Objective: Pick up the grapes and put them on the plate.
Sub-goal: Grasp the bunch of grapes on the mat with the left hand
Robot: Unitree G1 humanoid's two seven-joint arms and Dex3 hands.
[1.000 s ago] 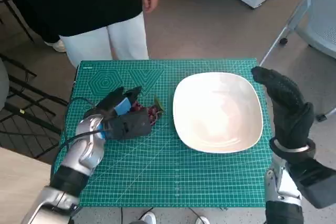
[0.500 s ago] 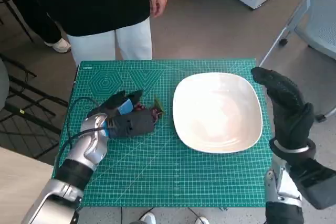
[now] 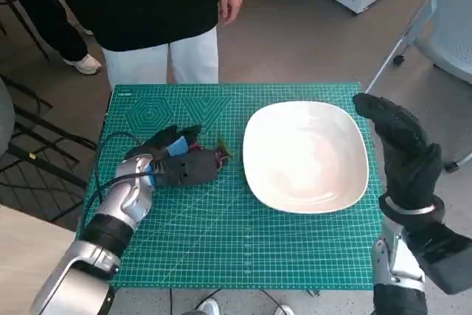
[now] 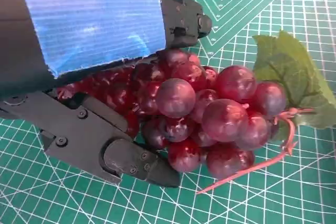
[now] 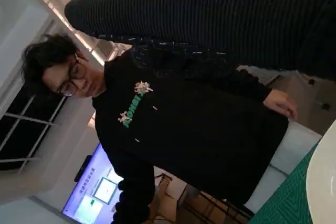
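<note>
Between the closing fingers of the left robot hand [image 4: 94, 77], the grapes [image 4: 210, 114] (still resting on the mat).

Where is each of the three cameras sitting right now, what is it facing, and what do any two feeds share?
Head view: on the robot's head, looking steeply down at the mat, plate and a person standing behind the table; both forearms and hands show.
Left wrist view: behind the left hand, close on the grapes between its fingers.
Right wrist view: behind the right hand, facing away from the table toward the person.
Shared: head and left wrist views both show the grapes; head and right wrist views both show the person and the plate's edge.
</note>
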